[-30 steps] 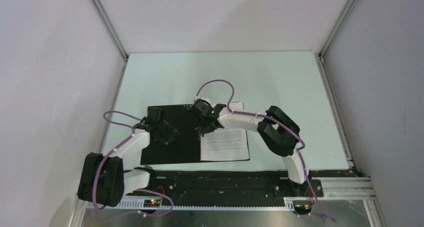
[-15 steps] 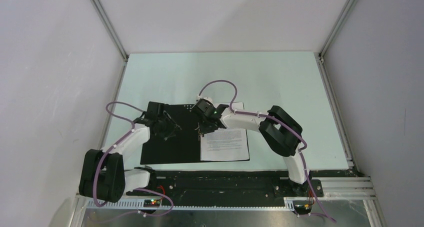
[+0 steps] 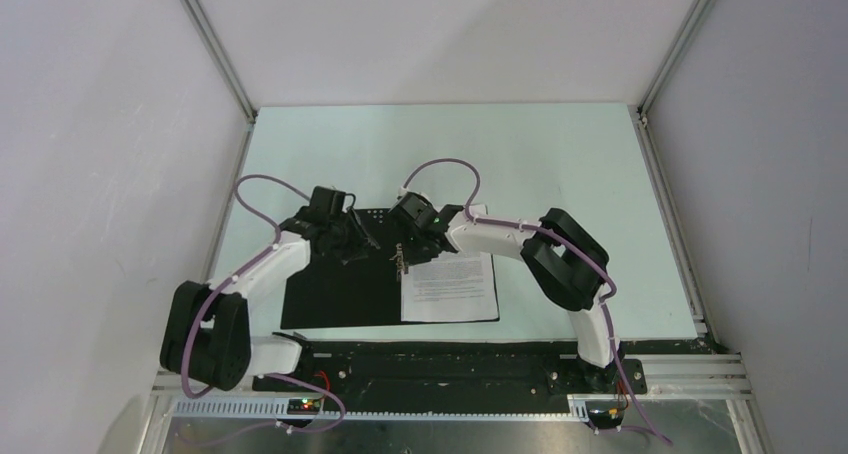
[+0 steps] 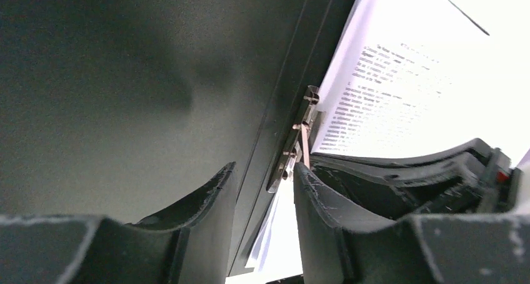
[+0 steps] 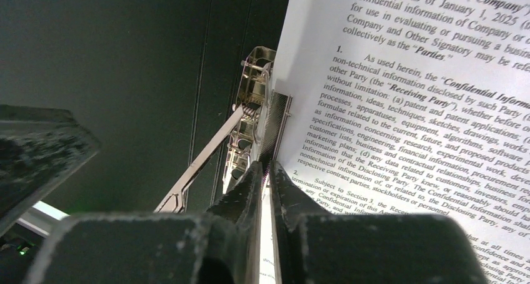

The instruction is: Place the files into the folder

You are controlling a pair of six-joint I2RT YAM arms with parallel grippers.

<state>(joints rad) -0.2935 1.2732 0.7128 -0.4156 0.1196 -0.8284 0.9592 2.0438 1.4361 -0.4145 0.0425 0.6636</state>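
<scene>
The folder [image 3: 320, 294] lies open on the table, black inside up. The printed files [image 3: 450, 286] lie on its right half; no separate blank set can be told apart. A metal clip [image 5: 253, 84] sits at the spine with its lever [image 5: 200, 165] raised. My right gripper [image 3: 405, 259] is shut, its tips [image 5: 267, 171] at the clip's dark clamp bar on the left edge of the sheets [image 5: 406, 96]. My left gripper [image 3: 360, 242] is open and empty above the folder's left half [image 4: 125, 77], its tips [image 4: 265, 190] just left of the clip [image 4: 300, 134].
The folder's near edge lies just short of the black base rail [image 3: 450, 359]. Pale green table [image 3: 540, 164] stretches behind and to the right. White walls with metal corner posts [image 3: 215, 49] close in the sides.
My left gripper has moved right and away from me along the folder's left half, ending close to the spine and the right gripper. The right gripper has shifted only slightly.
</scene>
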